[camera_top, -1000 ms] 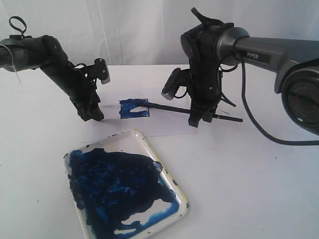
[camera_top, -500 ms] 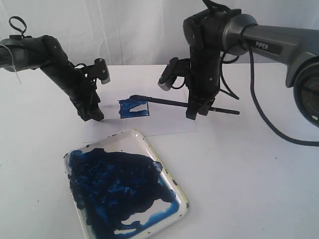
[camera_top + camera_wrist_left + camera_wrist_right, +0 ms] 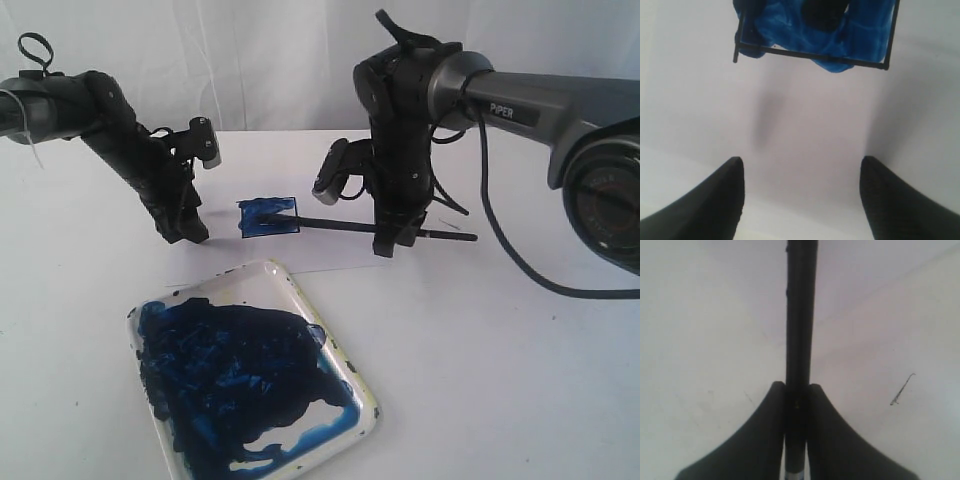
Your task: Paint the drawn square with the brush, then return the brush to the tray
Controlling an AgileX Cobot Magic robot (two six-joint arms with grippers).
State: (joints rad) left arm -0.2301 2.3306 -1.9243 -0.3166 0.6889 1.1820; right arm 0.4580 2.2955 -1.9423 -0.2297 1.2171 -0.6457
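Right gripper clamping brush mid-handle. Brush lying near-horizontal, tip resting on right part of square, mostly blue. Tray sitting camera-side, left of grip. Left gripper jaws spread, empty, beside square.

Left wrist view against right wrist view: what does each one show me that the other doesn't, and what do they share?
Only the left wrist view: the drawn square, largely filled with blue paint that spills slightly past one outline edge, and the left gripper with its fingers apart, holding nothing. Only the right wrist view: the brush's handle, clamped between the closed fingers of the right gripper, plus a thin mark on the surface. Both: a plain white surface beneath the fingers. Neither shows the tray.
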